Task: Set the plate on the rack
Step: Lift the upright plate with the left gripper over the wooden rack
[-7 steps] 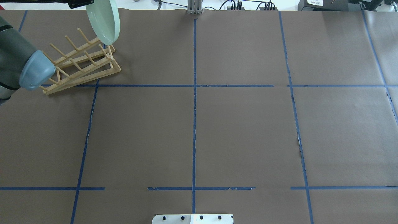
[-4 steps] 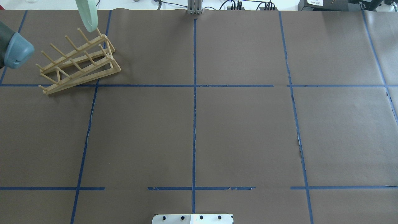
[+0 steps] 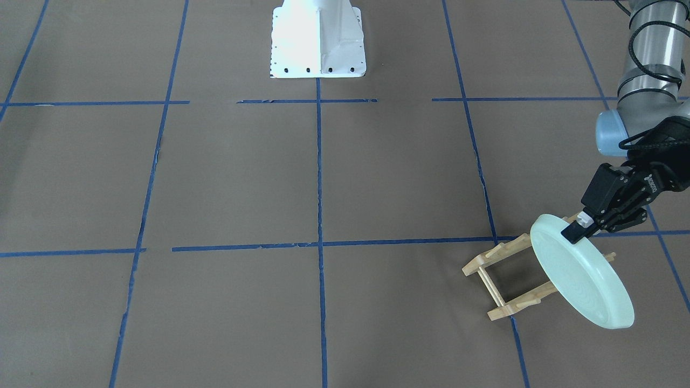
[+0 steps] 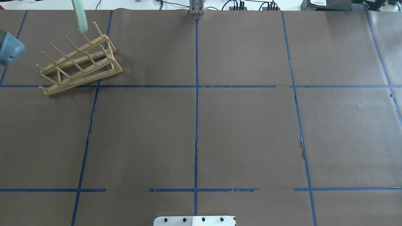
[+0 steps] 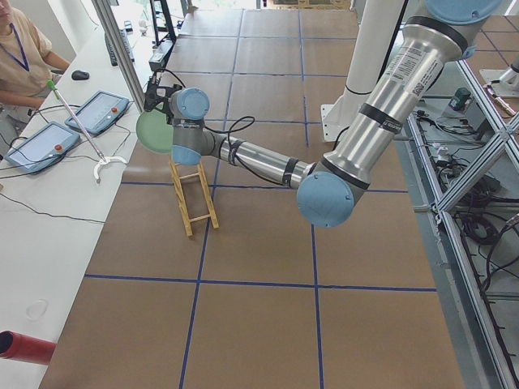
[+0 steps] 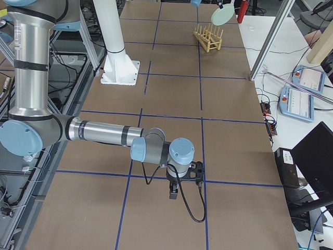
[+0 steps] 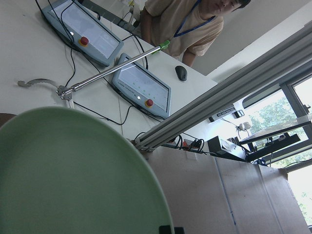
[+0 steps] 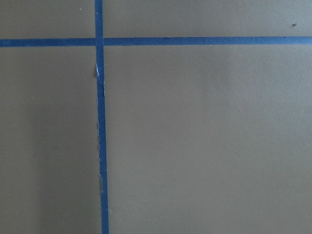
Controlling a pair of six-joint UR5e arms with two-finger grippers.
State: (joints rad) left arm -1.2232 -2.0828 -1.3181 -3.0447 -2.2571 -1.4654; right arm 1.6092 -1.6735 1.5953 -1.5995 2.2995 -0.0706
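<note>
Silver-grey tubular arms (image 5: 381,121), pale blue joint caps (image 5: 324,198), black cables (image 3: 628,143), black left gripper (image 3: 575,226), white pedestal base (image 3: 318,37).

The plate (image 3: 585,280) is pale mint green with faint concentric rings. The rack (image 3: 477,264) is light, bare wood. The table (image 3: 215,178) is dull brown, crossed by a grid of blue tape lines. The left pincer (image 3: 574,228) is black with a white pad. Its arm (image 3: 647,48) is silver-grey with pale blue joint caps. The base (image 3: 318,37) is white.

text | none legible | left arm's label (image 5: 408,66) too blurred
</note>
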